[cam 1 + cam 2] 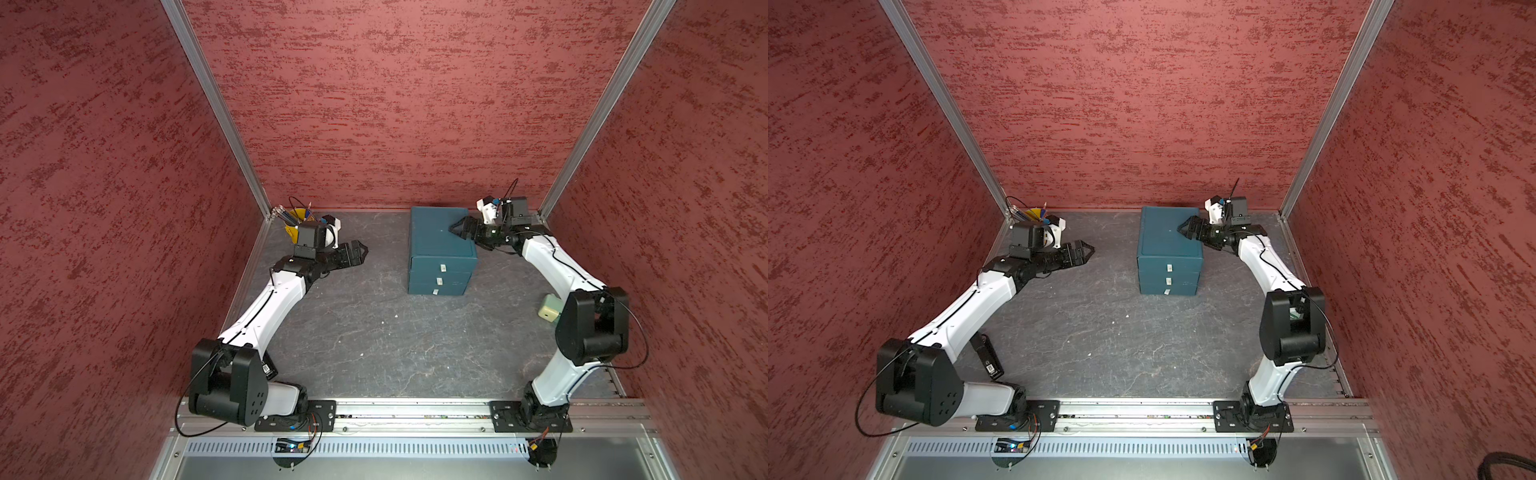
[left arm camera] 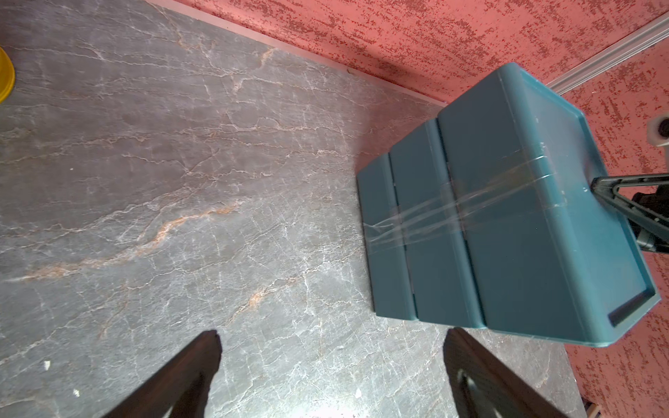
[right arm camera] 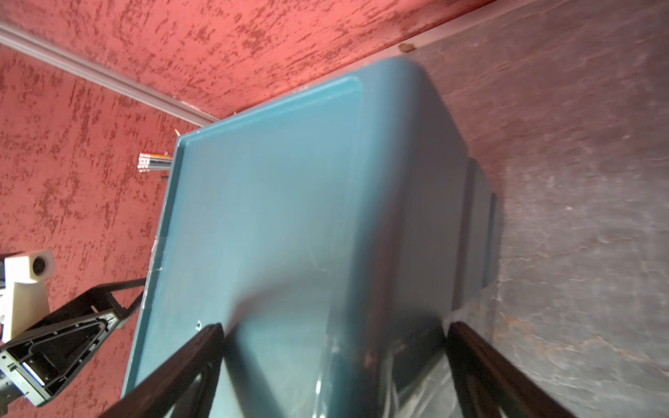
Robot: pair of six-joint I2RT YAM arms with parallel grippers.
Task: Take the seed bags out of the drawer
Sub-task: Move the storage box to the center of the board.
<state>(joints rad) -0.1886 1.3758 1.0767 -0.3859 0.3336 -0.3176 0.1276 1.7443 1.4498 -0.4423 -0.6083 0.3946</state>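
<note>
Bench (image 1: 374,332): grey marbled slab, walled in red on three sides.
Cabinet (image 1: 436,241): small teal unit standing upright on the bench, right of centre and close to the far wall. Its front faces the arm bases.
Top drawer (image 1: 426,266): pushed fully in, with a white pull tab (image 1: 443,268) on its front.
Middle drawer (image 1: 424,279): pushed fully in, its tab (image 1: 438,281) directly below the first.
Bottom drawer (image 1: 422,289): pushed fully in, its tab (image 1: 435,292) lowest.
Seed bags: not visible in any view, since all three drawers are closed.
Tape (image 2: 452,213): clear strips run across the cabinet's left side wall and over its top edge.
Left tool (image 1: 362,251): released, jaws spread wide and holding nothing. It hangs over bare bench, well apart from the cabinet and on its left, pointing toward it.
Left tool fingers (image 2: 202,362): both dark tips show in the left wrist view with only bench between them.
Right tool (image 1: 455,228): released, jaws spread wide and holding nothing. It is at the cabinet's top right edge.
Right tool fingers (image 3: 202,347): one lies over the top panel, the other beside the right side wall. Whether they touch the cabinet cannot be told.
Pencil bucket (image 1: 297,218): yellow, in the far left corner behind the left wrist.
Pale green box (image 1: 549,309): on the bench near the right arm's elbow, partly hidden.
</note>
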